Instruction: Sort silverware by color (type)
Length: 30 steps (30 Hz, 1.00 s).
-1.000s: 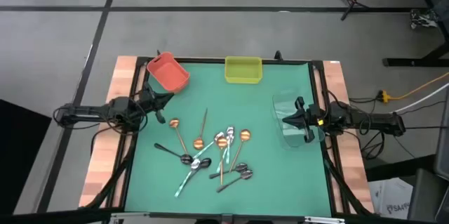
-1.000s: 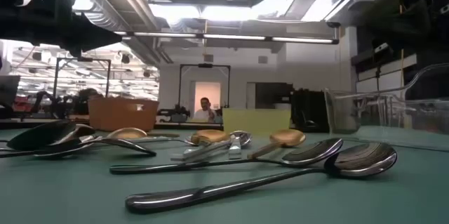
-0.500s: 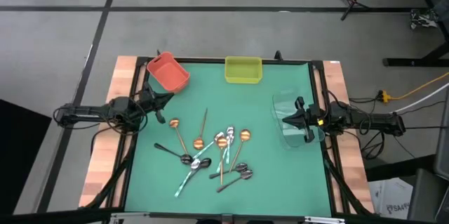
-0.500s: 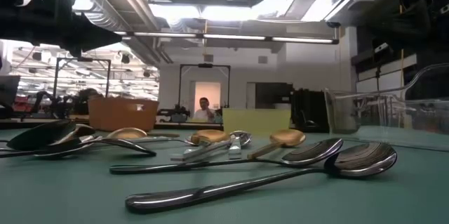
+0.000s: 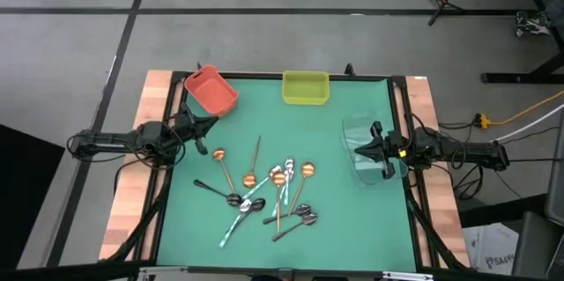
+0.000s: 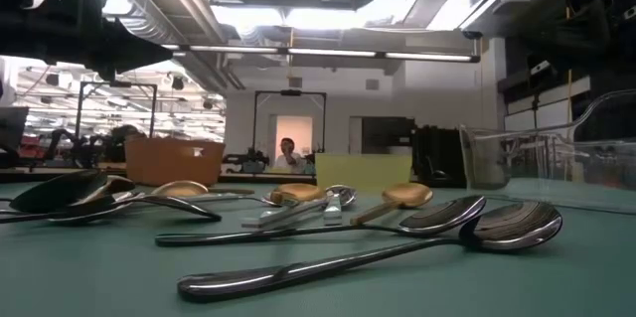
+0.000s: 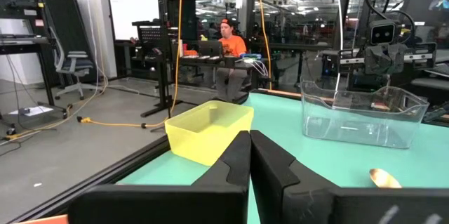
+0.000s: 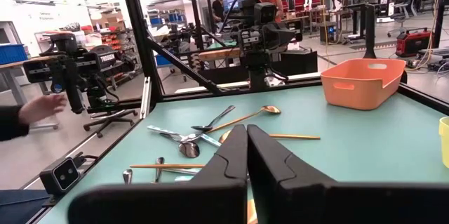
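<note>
Spoons (image 5: 264, 191) heaped loosely at centre of green table (image 5: 335, 228): gold, black and silvery ones, several crossing, one gold spoon (image 5: 222, 165) lying apart on the left. Exact count unclear from above, perhaps a dozen. Left end effector (image 5: 204, 135) at left table edge, near side of orange bin (image 5: 211, 90), fingers (image 7: 238, 162) pressed together, holding nothing. Right end effector (image 5: 361, 151) at right edge, over clear bin (image 5: 366, 140), fingers (image 8: 240, 155) likewise together, empty. Yellow bin (image 5: 305, 87) at far edge, centre. Person (image 6: 289, 156) visible in room beyond table.
</note>
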Motion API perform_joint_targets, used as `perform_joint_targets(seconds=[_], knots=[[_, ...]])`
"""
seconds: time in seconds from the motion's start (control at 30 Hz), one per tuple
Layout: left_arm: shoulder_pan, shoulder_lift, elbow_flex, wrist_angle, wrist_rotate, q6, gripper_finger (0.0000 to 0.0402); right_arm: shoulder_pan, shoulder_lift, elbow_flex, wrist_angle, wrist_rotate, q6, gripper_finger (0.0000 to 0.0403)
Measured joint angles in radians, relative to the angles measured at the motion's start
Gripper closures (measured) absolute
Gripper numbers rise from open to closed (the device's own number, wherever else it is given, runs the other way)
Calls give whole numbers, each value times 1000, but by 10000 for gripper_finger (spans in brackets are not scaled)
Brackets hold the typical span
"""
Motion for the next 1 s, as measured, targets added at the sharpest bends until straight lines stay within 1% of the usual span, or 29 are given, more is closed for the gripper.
perform_joint_targets(seconds=[0.83,0.9,1.0], knots=[[0,0,0,0,0,0,401,0,0,0,7,0,5,402],[0,0,0,0,0,0,401,0,0,0,20,15,22,402],[0,0,0,0,0,0,401,0,0,0,59,87,80,394]])
